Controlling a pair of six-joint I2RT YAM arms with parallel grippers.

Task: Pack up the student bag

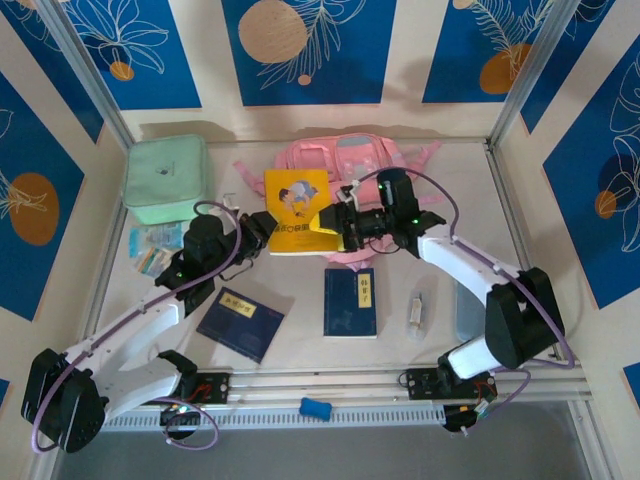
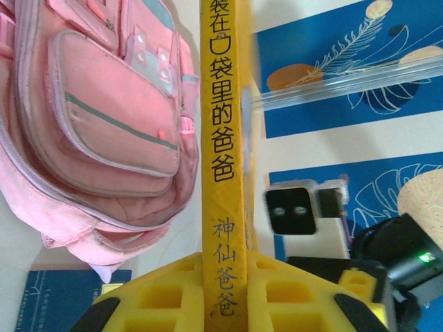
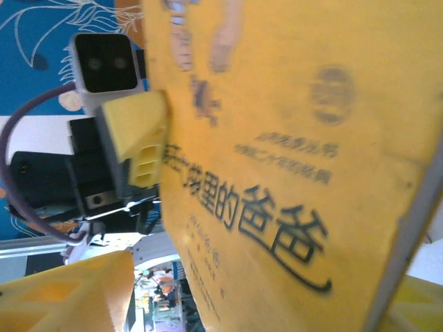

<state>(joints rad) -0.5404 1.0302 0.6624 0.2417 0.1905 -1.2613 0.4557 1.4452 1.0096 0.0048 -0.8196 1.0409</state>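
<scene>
Student bag [image 1: 345,160] lies at the table's [image 1: 300,350] 12 o'clock, picture book [image 1: 296,210] just before it; zip case [image 1: 165,180] at 10; book [image 1: 350,302] at 6, second book [image 1: 240,323] at 7.

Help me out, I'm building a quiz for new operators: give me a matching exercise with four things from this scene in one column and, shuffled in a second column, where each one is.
Things
1. yellow book
2. mint green case
3. student bag
4. small blue object

Places
A. far left corner of the table
B. at the near edge, in the middle
C. clamped in the left gripper, raised
D. far middle, lying flat under the raised book

Pairs: 1-C, 2-A, 3-D, 4-B
</scene>
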